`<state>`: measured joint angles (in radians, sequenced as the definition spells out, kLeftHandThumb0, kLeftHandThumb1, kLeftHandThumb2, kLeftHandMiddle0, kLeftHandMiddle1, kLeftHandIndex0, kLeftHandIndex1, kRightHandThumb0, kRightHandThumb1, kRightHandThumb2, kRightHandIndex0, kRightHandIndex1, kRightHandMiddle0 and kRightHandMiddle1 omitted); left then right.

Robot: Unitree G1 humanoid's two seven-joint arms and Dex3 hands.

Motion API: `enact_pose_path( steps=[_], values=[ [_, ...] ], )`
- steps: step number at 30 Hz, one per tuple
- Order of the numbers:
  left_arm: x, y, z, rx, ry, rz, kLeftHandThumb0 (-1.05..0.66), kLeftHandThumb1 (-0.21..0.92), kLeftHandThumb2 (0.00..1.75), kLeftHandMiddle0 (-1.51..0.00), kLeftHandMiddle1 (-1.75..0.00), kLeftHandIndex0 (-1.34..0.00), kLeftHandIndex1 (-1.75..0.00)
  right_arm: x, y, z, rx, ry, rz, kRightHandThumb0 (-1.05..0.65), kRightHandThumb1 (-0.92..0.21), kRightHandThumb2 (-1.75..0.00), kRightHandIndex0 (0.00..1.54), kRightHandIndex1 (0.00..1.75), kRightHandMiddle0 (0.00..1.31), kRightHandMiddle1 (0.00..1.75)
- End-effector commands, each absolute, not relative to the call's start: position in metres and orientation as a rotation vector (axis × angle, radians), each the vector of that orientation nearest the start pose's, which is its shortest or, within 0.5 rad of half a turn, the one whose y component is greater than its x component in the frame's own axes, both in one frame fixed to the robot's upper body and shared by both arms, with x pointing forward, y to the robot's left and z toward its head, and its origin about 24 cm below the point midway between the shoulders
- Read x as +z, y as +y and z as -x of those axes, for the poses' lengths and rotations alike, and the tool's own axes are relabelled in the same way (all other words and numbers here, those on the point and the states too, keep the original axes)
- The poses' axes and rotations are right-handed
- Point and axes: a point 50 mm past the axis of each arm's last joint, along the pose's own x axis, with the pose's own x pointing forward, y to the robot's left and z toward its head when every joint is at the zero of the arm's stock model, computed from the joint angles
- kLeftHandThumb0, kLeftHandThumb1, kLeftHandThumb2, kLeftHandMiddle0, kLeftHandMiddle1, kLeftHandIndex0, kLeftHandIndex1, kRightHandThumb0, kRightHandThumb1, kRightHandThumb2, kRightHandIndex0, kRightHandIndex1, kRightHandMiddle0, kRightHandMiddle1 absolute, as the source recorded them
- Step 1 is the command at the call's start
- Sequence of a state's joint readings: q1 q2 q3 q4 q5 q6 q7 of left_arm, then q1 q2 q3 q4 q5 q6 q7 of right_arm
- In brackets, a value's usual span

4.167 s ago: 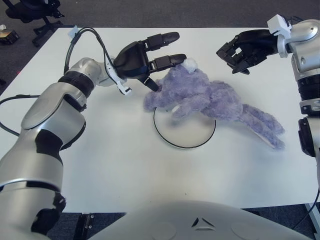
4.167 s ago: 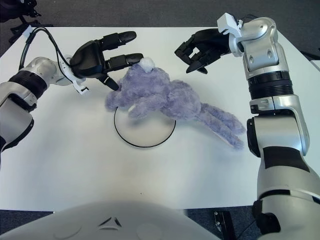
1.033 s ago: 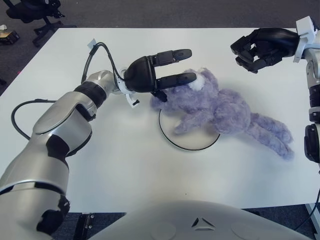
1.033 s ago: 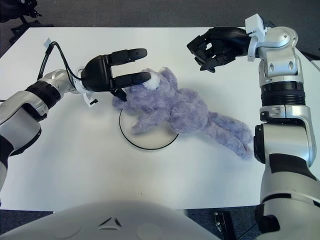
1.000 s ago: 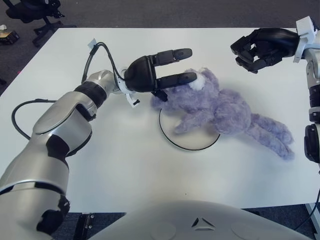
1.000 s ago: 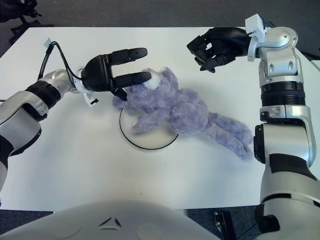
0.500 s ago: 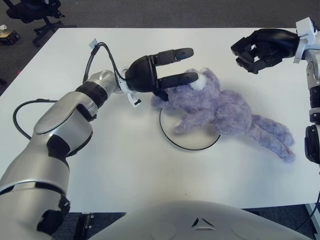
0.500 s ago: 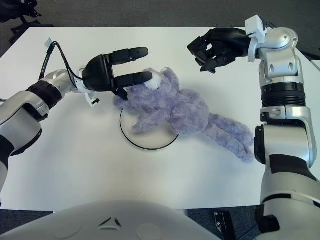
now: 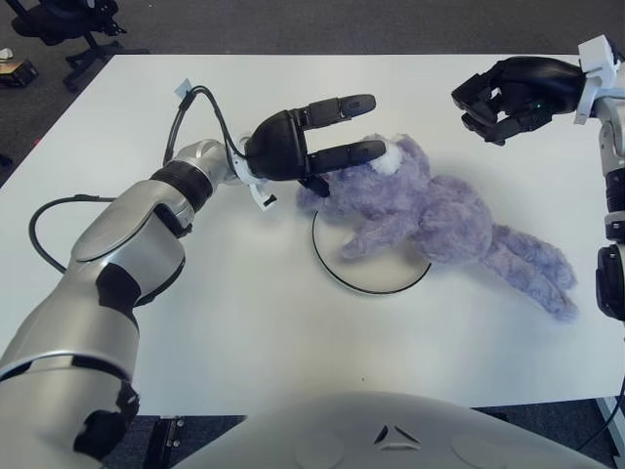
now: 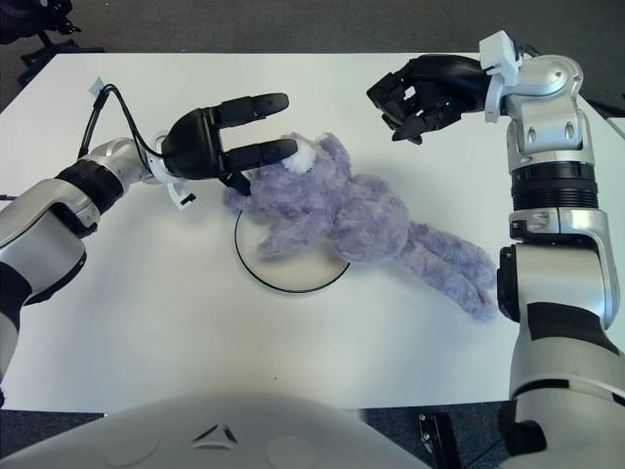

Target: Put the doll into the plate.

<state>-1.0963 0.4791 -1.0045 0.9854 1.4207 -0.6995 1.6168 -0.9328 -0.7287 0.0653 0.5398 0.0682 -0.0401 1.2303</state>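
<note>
Purple plush dolls [image 9: 430, 210]: one, lying across the plate and the table.
White round plates with a dark rim [image 9: 376, 278]: one, partly covered by the doll.
White tables [image 9: 254, 322]: one.
Robot hands: two, the left hand [image 9: 303, 147] at the doll's head, the right hand [image 9: 513, 96] above the table's far right part.
Black office chairs [image 9: 59, 21]: one, at the far left corner, partly cut off.

purple doll [image 9: 430, 205], white black-rimmed plate [image 9: 376, 275], white table [image 9: 244, 322].

doll [image 9: 430, 210] shifted right, farther over plate [image 9: 371, 278]
</note>
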Motion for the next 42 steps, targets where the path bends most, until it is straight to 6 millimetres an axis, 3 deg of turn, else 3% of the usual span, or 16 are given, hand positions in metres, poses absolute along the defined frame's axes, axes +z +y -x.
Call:
enact_pose_path(
  steps=[1,31,42],
  values=[
    [0.136,0.1,-0.332,-0.47,-1.798,-1.167,-0.49,0.92,0.08,-0.37,0.0,-0.37,0.0,0.242,-0.225,-0.35,0.98,-0.04,0.791,-0.21,-0.82,-0.01,0.98,1.75,0.89,1.75],
    [0.146,0.108,-0.34,-0.417,-1.789,-1.237,-0.46,0.92,0.02,-0.36,0.0,-0.38,-0.01,0.241,-0.228,-0.349,0.969,-0.027,0.805,-0.23,-0.82,-0.01,0.98,1.75,0.89,1.75],
    [0.147,0.11,-0.345,-0.308,-1.759,-1.285,-0.43,0.91,0.0,-0.36,0.0,-0.38,-0.01,0.241,-0.228,-0.348,0.966,-0.023,0.811,-0.23,-0.83,-0.01,0.98,1.75,0.89,1.75]
  ],
)
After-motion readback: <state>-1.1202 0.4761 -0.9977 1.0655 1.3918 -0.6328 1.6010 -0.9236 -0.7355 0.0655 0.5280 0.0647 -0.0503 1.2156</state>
